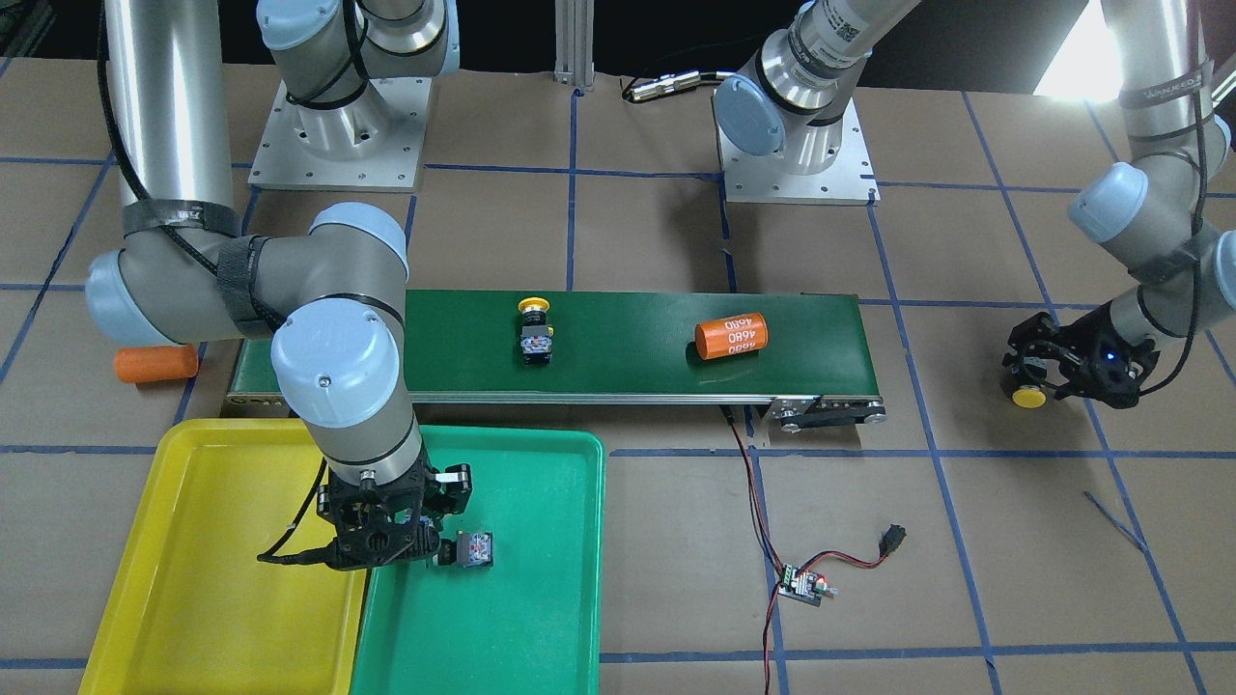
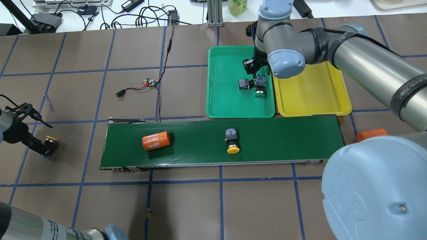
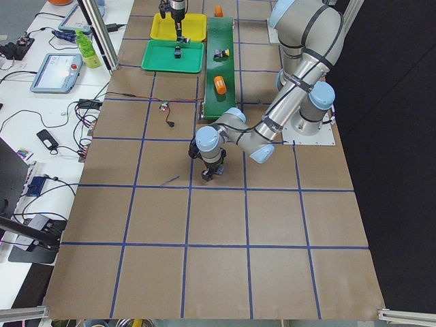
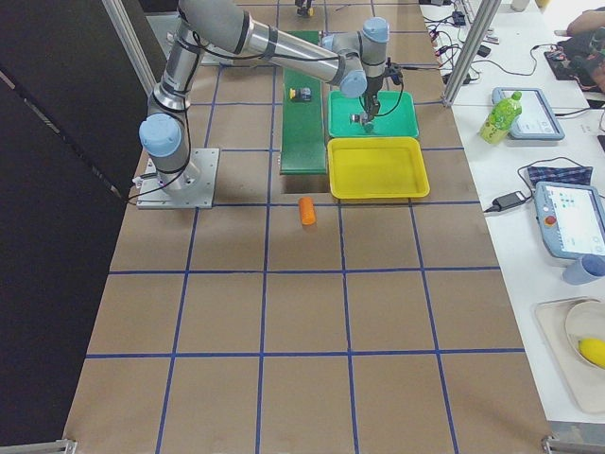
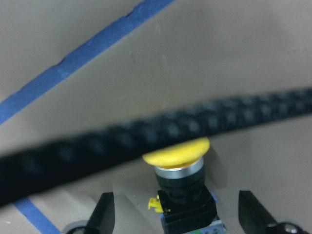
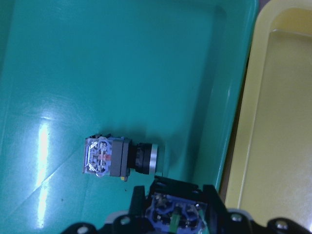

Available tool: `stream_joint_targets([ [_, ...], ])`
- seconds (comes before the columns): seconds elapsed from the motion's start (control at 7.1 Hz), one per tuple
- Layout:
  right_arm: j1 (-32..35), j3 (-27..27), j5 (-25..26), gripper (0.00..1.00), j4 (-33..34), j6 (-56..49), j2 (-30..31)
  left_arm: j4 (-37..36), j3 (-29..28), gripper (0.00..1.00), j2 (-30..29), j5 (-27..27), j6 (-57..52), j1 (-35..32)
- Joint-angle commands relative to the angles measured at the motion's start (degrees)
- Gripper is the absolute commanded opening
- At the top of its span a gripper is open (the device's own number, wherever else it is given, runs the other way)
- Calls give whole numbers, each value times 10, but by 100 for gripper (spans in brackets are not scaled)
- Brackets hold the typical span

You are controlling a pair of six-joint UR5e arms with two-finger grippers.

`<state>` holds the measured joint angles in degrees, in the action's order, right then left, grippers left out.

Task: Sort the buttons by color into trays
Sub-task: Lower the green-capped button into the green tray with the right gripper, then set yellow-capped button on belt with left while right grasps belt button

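right gripper: the right gripper (image 6: 173, 195) is letting go of the blocky body of a green button (image 2: 260, 90), with the green cap poking out past the fingers. It hangs low over the green tray (image 2: 227, 60), on the side next to the yellow tray (image 2: 310, 90). The colours match, so I'd call this the drop-off.
neighbour: another button (image 6: 117, 157) lies on its side in the same tray, just beside the green one but apart from it. I can't make out its cap colour.
left gripper: the left gripper (image 5: 178, 212) is spread wide by the desk's left edge. Its fingers straddle a yellow button (image 5: 176, 152) on the desk without touching it. It looks lined up for a grab.
belt: a second yellow button (image 2: 232, 141) lies mid conveyor belt (image 2: 283, 143), and an orange cylinder (image 2: 156, 141) sits further toward the left edge.
trays: they sit side by side toward the far right corner, just beside the belt. No button shows in the yellow one.
room: the right side looks tight, with the tray wall and the neighbour both close. The left side has bare desk around it.
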<state>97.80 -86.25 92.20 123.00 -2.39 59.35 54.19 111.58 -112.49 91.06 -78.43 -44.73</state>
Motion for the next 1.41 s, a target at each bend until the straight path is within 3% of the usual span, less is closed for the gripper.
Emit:
stream_joint_targets([
  [0.0, -1, -2, 0, 100, -7, -2, 15, 0, 1, 20, 10, 2, 6, -3],
  [0.28, -6, -12, 4, 100, -85, -40, 67, 11, 2, 12, 30, 2, -1, -10],
  [0.42, -10, -46, 6, 100, -88, -59, 96, 19, 11, 12, 54, 1, -4, -30],
  [0.7, -21, -170, 3, 100, -78, -64, 205, 77, 26, 12, 125, -1, -8, -120],
  [0.84, -33, -242, -4, 100, -47, -64, 242, 119, 28, 12, 162, -1, -7, -170],
  [0.99, -46, -306, -4, 100, 57, -81, 245, 153, 30, 12, 193, 2, -8, -216],
  [1.27, -51, -320, -4, 100, 94, -82, 242, 173, 45, 12, 229, 1, -59, -320],
])
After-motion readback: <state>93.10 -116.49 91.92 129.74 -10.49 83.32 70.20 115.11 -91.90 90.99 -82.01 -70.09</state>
